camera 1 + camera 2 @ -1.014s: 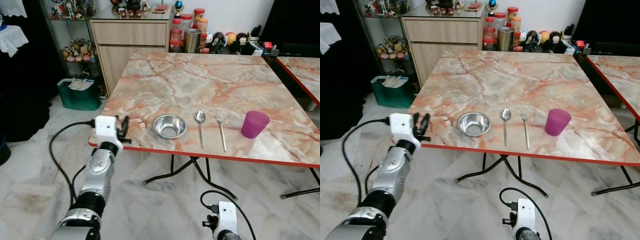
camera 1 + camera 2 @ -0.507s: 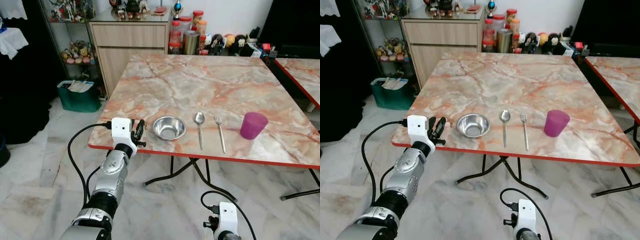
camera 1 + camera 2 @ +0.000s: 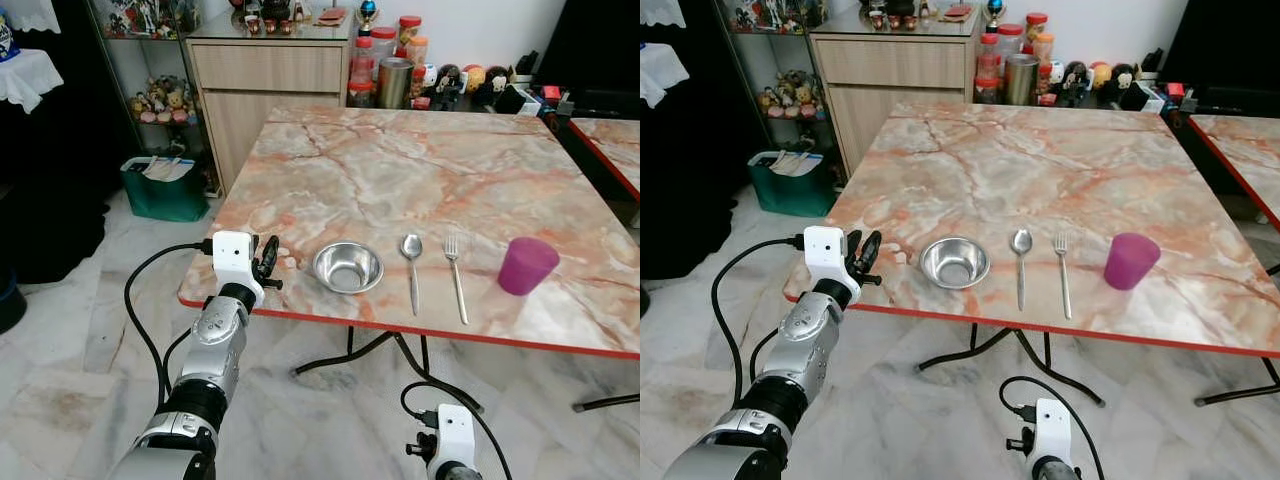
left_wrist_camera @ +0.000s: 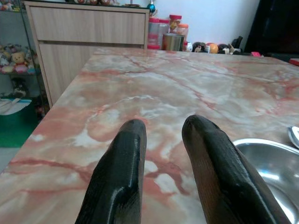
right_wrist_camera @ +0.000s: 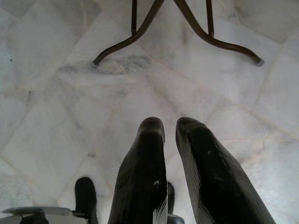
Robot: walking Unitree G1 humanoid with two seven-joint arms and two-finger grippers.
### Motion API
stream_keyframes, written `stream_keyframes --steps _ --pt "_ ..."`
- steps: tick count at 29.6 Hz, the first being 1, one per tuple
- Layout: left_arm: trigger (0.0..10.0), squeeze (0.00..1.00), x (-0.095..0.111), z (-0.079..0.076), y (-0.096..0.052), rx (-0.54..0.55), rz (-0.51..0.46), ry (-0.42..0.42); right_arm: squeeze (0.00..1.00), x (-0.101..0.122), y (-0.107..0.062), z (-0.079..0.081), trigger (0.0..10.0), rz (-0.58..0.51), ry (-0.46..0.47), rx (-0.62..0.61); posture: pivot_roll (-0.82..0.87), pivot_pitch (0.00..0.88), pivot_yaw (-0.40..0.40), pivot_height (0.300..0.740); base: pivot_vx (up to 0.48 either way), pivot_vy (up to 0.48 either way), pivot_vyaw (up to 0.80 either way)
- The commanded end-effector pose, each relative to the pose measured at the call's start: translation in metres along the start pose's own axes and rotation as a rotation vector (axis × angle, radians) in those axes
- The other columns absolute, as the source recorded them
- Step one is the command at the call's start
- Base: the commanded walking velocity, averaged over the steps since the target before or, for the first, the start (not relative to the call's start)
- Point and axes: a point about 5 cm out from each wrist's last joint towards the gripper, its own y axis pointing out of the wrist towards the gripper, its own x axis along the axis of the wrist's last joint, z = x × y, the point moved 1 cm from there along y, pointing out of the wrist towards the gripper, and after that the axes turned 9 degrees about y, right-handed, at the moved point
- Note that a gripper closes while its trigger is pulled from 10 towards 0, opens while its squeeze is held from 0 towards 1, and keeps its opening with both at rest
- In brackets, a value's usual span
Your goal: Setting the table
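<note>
Mostly set | bowl point(image 3: 347, 267), spoon point(image 3: 412, 270), fork point(image 3: 455, 275), purple cup point(image 3: 526, 265) lined up along table point(image 3: 420, 170) near edge | left gripper point(image 3: 266, 262) held slightly parted, empty, just beside bowl | right gripper point(image 5: 170, 140) hung low over floor, nearly closed, nothing held | little judged left to place

Left arm point(image 3: 212, 350): silver, raised, reaching forward and up at the left of the scene. Left gripper point(image 3: 268, 262): two black fingers slightly parted, nothing between them. Right arm: hanging low at the near right. Right gripper point(image 5: 170, 125): pointed downward, black fingers point(image 5: 142, 168) nearly together, holding nothing.
</note>
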Motion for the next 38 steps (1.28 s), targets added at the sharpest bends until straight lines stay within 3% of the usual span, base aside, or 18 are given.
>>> stream_keyframes --steps 1,25,34,35,38 --pt "10.0 0.0 0.006 -0.001 0.005 -0.002 -0.014 -0.003 0.0 -0.001 0.0 0.0 10.0 0.004 -0.005 -0.003 0.04 0.0 -0.011 0.74 0.319 0.0 0.0" --pt "10.0 0.0 0.007 0.0 0.005 -0.027 -0.007 -0.01 0.0 -0.002 0.0 0.001 10.0 0.006 0.002 -0.003 0.04 0.0 -0.004 0.74 0.318 0.0 0.0" --pt "10.0 0.0 -0.017 -0.011 -0.003 -0.133 0.157 -0.092 0.0 -0.004 0.0 0.002 10.0 0.014 -0.012 0.002 0.04 0.0 -0.002 0.74 0.0 0.0 0.0" --pt "10.0 1.0 -0.018 -0.013 -0.004 -0.146 0.171 -0.113 0.0 -0.004 -0.001 0.002 10.0 0.015 -0.013 0.002 0.04 0.0 -0.002 0.74 0.0 0.0 0.0" --pt "10.0 1.0 -0.02 -0.02 -0.006 -0.204 0.196 -0.16 0.0 -0.005 0.0 0.003 10.0 0.016 -0.014 0.003 0.04 0.0 -0.003 0.74 0.0 0.0 0.0"
